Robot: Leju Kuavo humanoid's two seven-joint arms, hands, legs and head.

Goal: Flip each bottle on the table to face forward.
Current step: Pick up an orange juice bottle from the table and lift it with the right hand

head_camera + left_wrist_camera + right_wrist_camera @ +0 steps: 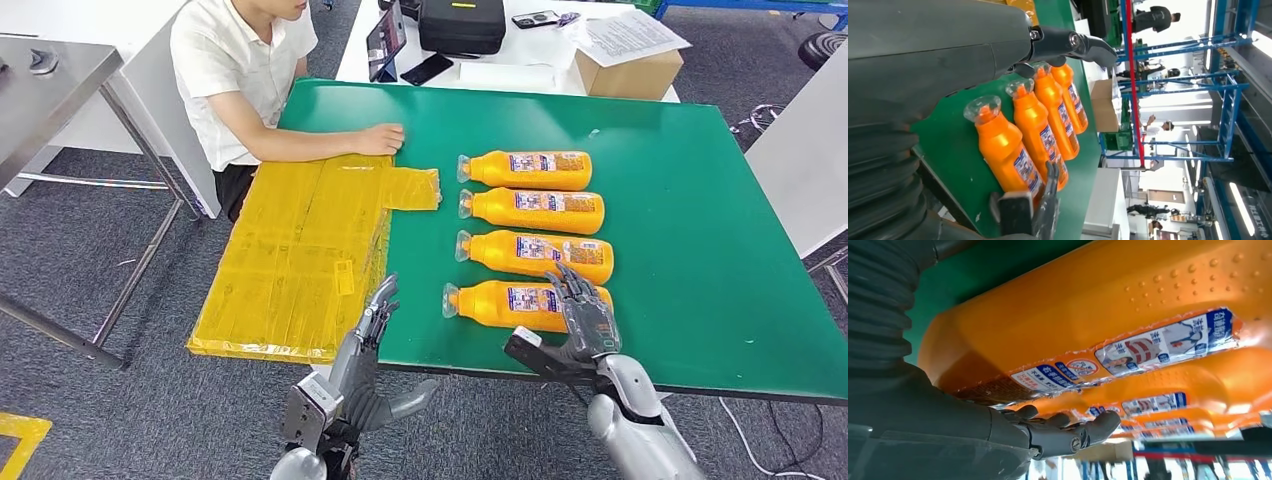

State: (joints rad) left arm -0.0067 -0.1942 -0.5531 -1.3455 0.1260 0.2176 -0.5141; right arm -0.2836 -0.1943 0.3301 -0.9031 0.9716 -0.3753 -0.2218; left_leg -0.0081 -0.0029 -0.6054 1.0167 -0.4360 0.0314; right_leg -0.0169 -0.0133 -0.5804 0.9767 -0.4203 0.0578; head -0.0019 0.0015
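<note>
Lying side by side, four orange bottles [530, 252] w/ labels up; right hand [585, 310] fingers spread on nearest.

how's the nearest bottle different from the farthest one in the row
The nearest bottle has the right hand over its base end; the farthest bottle has nothing touching it. The nearest bottle's cap sits slightly further left than the farthest bottle's. Both are orange, lie on their sides on the green table with caps pointing left, labels showing.
</note>
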